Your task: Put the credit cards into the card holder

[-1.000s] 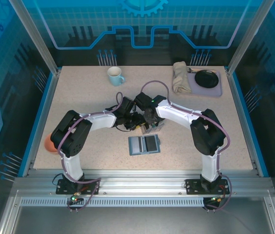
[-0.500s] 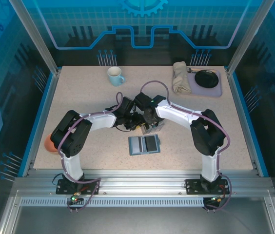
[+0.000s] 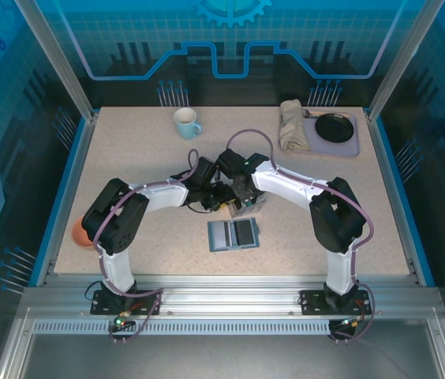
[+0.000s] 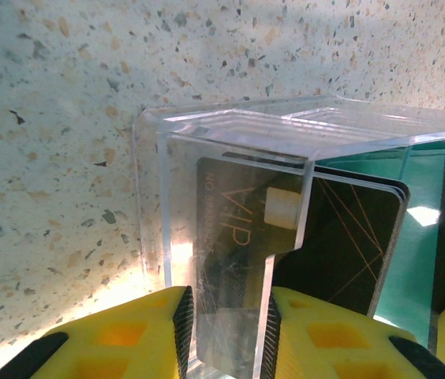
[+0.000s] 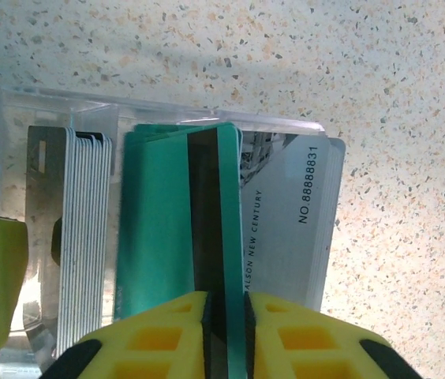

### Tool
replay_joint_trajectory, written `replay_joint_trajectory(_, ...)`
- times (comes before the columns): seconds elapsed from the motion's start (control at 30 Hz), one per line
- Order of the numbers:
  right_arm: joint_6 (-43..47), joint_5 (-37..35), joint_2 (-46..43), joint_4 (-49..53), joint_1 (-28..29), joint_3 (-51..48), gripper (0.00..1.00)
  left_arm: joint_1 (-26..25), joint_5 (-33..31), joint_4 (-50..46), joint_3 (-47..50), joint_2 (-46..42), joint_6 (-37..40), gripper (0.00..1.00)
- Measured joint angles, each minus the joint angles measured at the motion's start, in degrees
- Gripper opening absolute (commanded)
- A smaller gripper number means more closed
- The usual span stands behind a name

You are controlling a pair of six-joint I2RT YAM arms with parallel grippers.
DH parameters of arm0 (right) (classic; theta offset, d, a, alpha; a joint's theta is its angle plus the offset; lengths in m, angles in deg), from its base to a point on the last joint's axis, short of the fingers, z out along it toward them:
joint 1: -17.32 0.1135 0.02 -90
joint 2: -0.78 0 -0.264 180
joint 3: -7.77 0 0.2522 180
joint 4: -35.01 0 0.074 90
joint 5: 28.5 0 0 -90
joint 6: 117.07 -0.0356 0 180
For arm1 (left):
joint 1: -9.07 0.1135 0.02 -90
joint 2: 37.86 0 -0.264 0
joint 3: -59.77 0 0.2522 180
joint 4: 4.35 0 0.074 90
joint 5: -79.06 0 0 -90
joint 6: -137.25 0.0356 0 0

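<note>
Because the credit cards (image 5: 286, 229) stand on edge in the clear rack (image 4: 230, 134), your left gripper (image 4: 226, 335) clamps its wall, likely to steady it | your right gripper (image 5: 224, 320) pinches one teal card (image 5: 159, 237) by its edge | card holder (image 3: 233, 234) lies open at 6 o'clock from the rack, near.

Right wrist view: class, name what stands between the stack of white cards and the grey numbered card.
In the right wrist view, teal-green cards with a dark stripe stand between the white cards and the grey card.
</note>
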Motion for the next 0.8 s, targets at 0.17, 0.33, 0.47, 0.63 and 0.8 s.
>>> replay_joint_trajectory(0.17,0.0,0.1,-0.2,0.0,0.1,0.0,0.12,0.0,0.0,0.0,0.0,0.0,0.0,0.31)
replay_joint_trajectory(0.33,-0.1,1.4,-1.7,0.1,0.1,0.0,0.08,0.0,0.0,0.2,0.2,0.0,0.0,0.31)
replay_joint_trajectory(0.47,-0.5,4.4,-4.5,0.3,0.1,0.0,0.08,0.0,0.0,0.4,0.3,0.0,0.0,0.33)
replay_joint_trajectory(0.63,-1.5,7.9,-8.9,0.5,0.0,-0.1,0.04,0.0,0.0,0.3,0.3,-0.1,0.0,0.34)
replay_joint_trajectory(0.8,-3.6,12.5,-14.2,-0.1,-1.1,-3.0,0.00,0.0,0.0,-1.0,0.9,-1.5,0.0,0.39)
